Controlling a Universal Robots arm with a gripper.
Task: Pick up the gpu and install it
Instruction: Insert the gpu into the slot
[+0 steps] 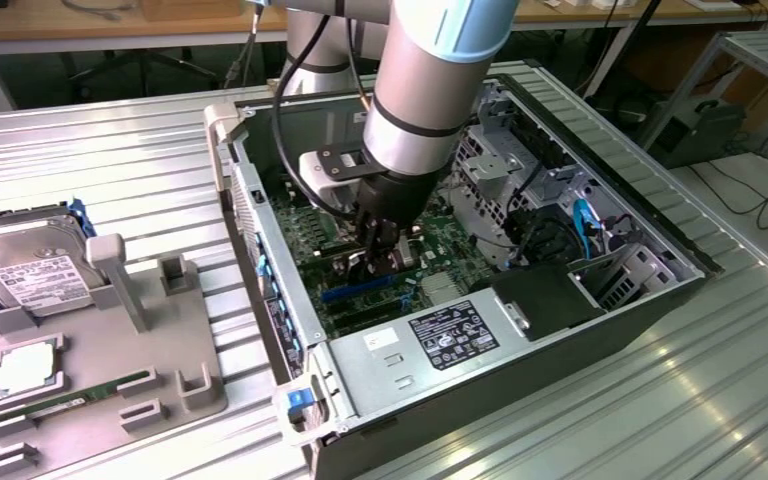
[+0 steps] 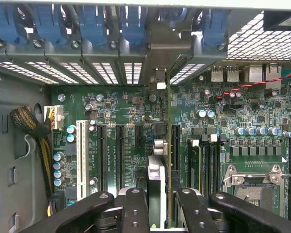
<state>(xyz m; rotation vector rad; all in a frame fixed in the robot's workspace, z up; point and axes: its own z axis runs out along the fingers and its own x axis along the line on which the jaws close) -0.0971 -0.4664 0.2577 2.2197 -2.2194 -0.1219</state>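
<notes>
**Gripper holds gpu edge-on over motherboard inside PC case**

One robot arm (image 1: 418, 110) reaches down into one open PC case (image 1: 651, 300). One gripper (image 2: 161, 194), jaws at a narrow gap, is clamped on one gpu (image 2: 168, 121). In the wrist view the card shows as a thin edge between two black fingers (image 2: 136, 208).

The gpu stands upright on edge above the green motherboard (image 2: 242, 111), just beside one long black expansion slot (image 2: 176, 145). I cannot tell whether it is seated. Its metal bracket end (image 2: 160, 53) meets the case's rear wall at the vented slot openings. That wall carries six blue clips (image 2: 92, 22).

The board also has one white slot (image 2: 81, 155), one CPU socket (image 2: 254, 182) and one yellow-black cable bundle (image 2: 36, 141).

In the exterior view, one power supply (image 1: 451, 335) with a label sits at the near end of the case.

One grey fixture tray (image 1: 117, 330) lies on the table at the exterior view's left, well apart from the gripper. It carries:
- one hard drive (image 1: 24, 265), far end
- one silver square chip (image 1: 27, 365)
- one green memory stick (image 1: 75, 400), near end
</notes>
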